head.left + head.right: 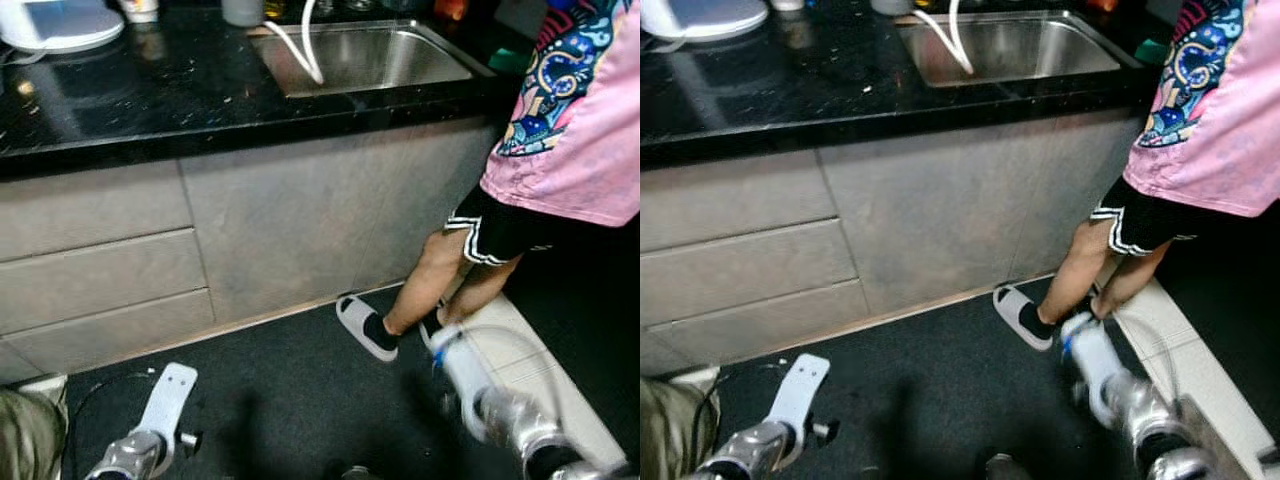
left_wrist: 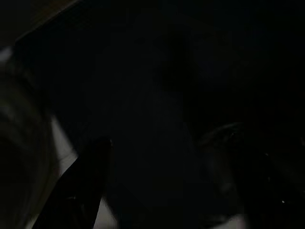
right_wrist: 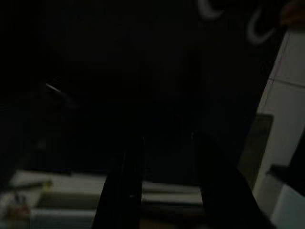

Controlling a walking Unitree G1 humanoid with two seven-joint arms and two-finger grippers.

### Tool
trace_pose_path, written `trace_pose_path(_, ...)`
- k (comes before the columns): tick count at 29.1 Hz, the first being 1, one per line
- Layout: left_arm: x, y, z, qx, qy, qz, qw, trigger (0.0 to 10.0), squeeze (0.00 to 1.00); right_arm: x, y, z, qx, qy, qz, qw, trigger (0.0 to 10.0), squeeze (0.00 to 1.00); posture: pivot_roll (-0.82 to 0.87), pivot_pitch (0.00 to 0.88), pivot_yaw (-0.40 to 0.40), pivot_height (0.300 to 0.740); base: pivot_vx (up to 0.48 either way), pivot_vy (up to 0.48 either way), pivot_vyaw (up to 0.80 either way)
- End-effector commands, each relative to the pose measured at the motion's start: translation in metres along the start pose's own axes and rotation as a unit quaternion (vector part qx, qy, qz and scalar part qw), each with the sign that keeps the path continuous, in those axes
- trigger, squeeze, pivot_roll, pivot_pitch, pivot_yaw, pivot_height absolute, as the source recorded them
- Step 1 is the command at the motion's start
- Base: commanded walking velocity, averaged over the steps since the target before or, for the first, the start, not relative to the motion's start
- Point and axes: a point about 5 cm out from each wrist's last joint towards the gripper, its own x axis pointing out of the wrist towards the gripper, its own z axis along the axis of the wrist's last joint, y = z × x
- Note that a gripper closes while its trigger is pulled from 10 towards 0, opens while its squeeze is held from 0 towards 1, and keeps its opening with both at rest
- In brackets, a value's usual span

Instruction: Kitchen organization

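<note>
At the top of the frame the black desk [image 1: 150, 90] ran from left to right, with the steel sink [image 1: 400, 60] set into it at the upper middle. The task sentence named no single thing, so you had to choose among what stood on the desk. A white rounded appliance [image 1: 60, 22] stood in the upper left corner, a grey cup [image 1: 242, 10] at the top edge just beside the sink, and a white hose [image 1: 300, 45] hung down into the sink.

I judge the appliance to be smooth, stiff plastic, perhaps heavy and slippery. You should take it at a handle or a narrow part, but the frame cut this off. The cup looked light and stiff, and its wall near the rim is a good place to hold it. The hose looked soft and would bend.

Both arms hung low over the dark floor [image 1: 300, 400], well apart from the desk. The left arm [image 1: 150, 430] was at the lower left and the right arm [image 1: 500, 410] at the lower right. In the dark right wrist view the right gripper [image 3: 164, 138] held its fingers [image 3: 124, 191] apart, with nothing between them. How the left gripper [image 2: 95, 157] stood, I cannot tell.

At the right a person in a pink shirt [image 1: 580, 130] stood before the sink, one slipper [image 1: 365, 325] near your right arm.
</note>
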Motion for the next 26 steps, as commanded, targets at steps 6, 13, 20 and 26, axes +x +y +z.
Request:
trace_pose_path(6, 0.001, -0.004, -0.003, 0.002, 0.006, -0.009, 1.0, 10.0, 0.0, 0.005, 0.025, -0.031, -0.014, 0.058, 0.004, 0.998, 10.0, 0.0, 0.03, 0.134, -0.045, 0.74, 0.0, 0.0, 0.78)
trace_pose_path(13, 0.001, -0.004, -0.003, 0.005, 0.01, -0.011, 1.0, 10.0, 0.0, 0.007, 0.041, -0.043, 0.016, 0.08, -0.002, 0.997, 10.0, 0.0, 0.04, 0.128, -0.048, 0.74, 0.0, 0.0, 0.78)
trace_pose_path(20, 0.0, -0.003, -0.003, 0.016, 0.016, -0.011, 1.0, 10.0, 0.0, 0.008, 0.047, -0.045, 0.025, 0.089, -0.029, 0.995, 10.0, 0.0, 0.04, 0.122, -0.041, 0.74, 0.0, 0.0, 0.22)
trace_pose_path(26, 0.0, -0.002, -0.003, 0.019, 0.018, -0.014, 1.0, 10.0, 0.0, 0.008, 0.048, -0.048, 0.039, 0.091, -0.041, 0.994, 10.0, 0.0, 0.04, 0.121, -0.035, 0.74, 0.0, 0.0, 0.0)
